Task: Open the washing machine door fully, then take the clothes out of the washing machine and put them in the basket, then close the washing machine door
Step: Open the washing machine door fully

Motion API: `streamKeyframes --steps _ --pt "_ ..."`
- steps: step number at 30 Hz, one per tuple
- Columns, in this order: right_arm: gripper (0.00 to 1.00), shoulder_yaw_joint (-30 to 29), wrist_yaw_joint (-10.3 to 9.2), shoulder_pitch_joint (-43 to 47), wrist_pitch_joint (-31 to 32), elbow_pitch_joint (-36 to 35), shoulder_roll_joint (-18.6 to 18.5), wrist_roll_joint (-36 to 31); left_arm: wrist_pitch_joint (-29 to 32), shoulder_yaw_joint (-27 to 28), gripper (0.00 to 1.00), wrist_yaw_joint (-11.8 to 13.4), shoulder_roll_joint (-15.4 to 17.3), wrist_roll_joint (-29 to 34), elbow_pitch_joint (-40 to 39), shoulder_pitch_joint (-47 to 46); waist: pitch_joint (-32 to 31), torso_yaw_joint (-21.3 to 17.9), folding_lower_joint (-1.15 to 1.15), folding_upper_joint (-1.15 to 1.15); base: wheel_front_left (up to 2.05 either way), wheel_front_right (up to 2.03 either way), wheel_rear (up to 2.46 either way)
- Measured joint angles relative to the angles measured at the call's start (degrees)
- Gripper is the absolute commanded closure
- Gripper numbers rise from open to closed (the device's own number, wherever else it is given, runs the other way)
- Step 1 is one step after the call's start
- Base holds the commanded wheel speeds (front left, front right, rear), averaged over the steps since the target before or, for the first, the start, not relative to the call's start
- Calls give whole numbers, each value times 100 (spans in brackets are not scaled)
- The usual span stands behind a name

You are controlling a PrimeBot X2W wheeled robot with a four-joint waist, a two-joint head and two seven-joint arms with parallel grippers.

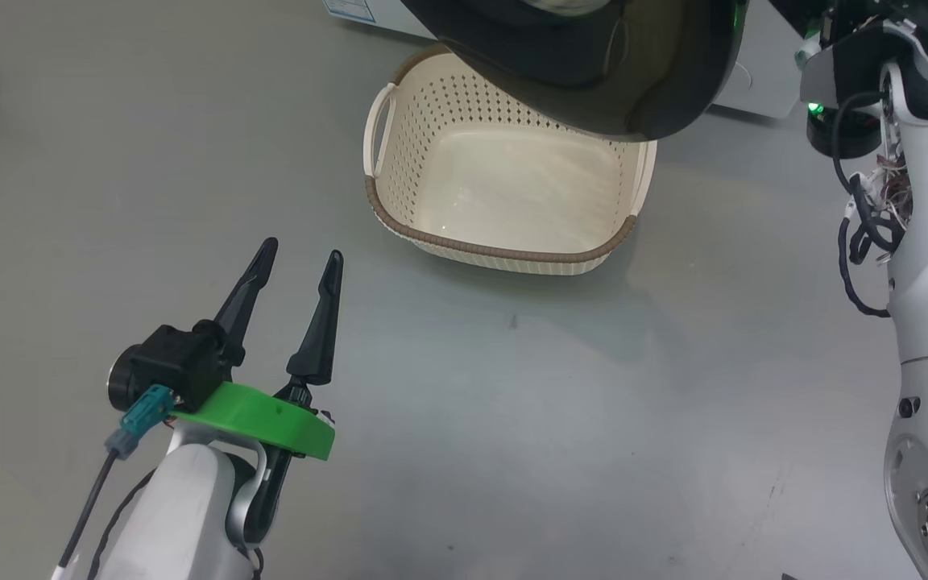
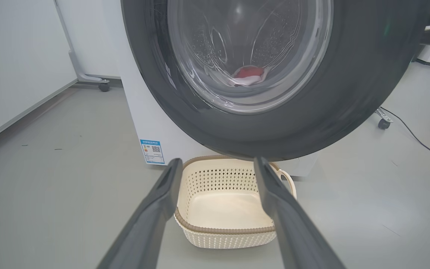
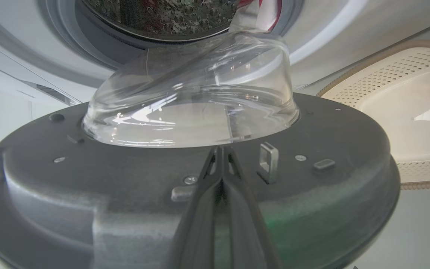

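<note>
Right gripper (image 3: 220,151): fingers pressed flat together, nothing between them. Tips lay over the dark inner face of the washing machine door (image 3: 312,149), just below the base of its clear glass bowl (image 3: 189,101); contact could not be told.

Left gripper (image 1: 303,250): fingers spread wide, empty, hanging over bare grey floor (image 1: 553,419), near the basket (image 1: 496,251) but apart from it. Fingers pointed toward the basket and the washing machine (image 2: 151,112).

The door (image 2: 349,93) was round with a wide glossy black rim. It stood swung out from the white front, outer face toward the left gripper (image 2: 218,160), inner face and bulging bowl toward the drum (image 3: 162,15). In the head view its lower edge (image 1: 593,72) overhung the basket's far side.

The clothes (image 2: 250,74) were a red and white bundle, seen through the glass, low in the drum. In the right wrist view a red and white striped bit (image 3: 263,5) showed at the drum mouth.

The basket (image 2: 222,228) was cream with perforated walls and a brown rim, upright on the floor, mouth up, in front of the machine and under the door. Handles sat at the left and right ends in the head view, so the long axis ran across that view.

A blue label (image 2: 152,151) sat low on the machine front.
</note>
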Motion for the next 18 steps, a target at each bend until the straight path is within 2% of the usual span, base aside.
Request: streamKeyframes --steps 18 --pt "100 593 1 721 368 129 43 740 -1 -159 0 0 -4 90 162 121 -617 98 0 0 0 0 0"
